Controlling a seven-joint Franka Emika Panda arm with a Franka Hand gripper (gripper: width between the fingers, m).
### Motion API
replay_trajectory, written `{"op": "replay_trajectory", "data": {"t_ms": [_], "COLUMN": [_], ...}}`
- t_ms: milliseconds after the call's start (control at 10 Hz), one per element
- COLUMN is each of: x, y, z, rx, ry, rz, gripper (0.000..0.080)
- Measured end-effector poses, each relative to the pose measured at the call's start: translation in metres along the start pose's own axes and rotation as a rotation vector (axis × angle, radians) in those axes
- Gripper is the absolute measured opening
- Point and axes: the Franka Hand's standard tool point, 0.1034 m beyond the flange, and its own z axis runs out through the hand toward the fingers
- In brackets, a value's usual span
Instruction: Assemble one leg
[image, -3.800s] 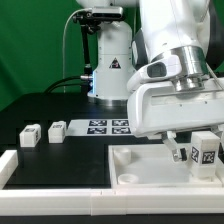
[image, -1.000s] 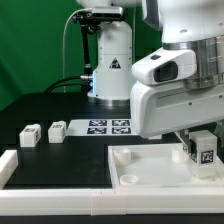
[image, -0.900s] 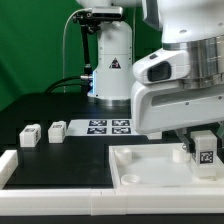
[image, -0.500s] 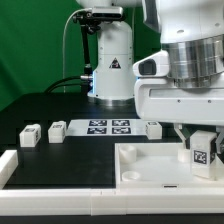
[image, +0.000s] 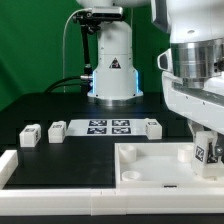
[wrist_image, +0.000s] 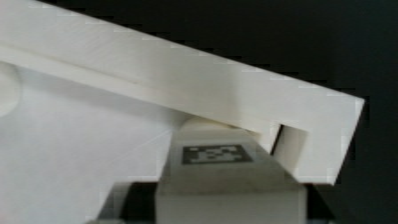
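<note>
My gripper (image: 203, 147) is shut on a leg (image: 200, 153), a small chunky white block with a black-and-white tag. It holds the leg at the near corner of the large white tray-shaped piece (image: 150, 168), on the exterior view's right. In the wrist view the leg (wrist_image: 219, 160) sits between my dark fingers (wrist_image: 135, 205), right by the tray's raised wall (wrist_image: 178, 70) and its notched corner. Whether the leg touches the tray I cannot tell. Three more legs lie on the black table: two at the left (image: 30, 137) (image: 57, 130) and one by the marker board (image: 152, 127).
The marker board (image: 108, 126) lies flat behind the tray. A white raised rail (image: 60, 190) runs along the front edge and up the left side. A white robot base (image: 112, 60) stands at the back.
The arm has moved toward the exterior view's right, turning the leg at the tray's near corner. The leg by the marker board, hidden behind the arm before, now shows.
</note>
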Motion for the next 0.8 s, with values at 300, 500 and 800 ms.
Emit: {"op": "replay_trajectory", "data": {"t_ms": [300, 500, 800], "x": [-0.001, -0.0006, 0.0003], "y": [0.0003, 0.0005, 0.0007], "z": [0.0009, 0.0011, 0.0014], "rx": [-0.002, -0.003, -0.004], "ry": [-0.001, 0.001, 0.001], "rz": [-0.027, -0.144, -0.527], "gripper": [0.0524, 0.0623, 0.0648]}}
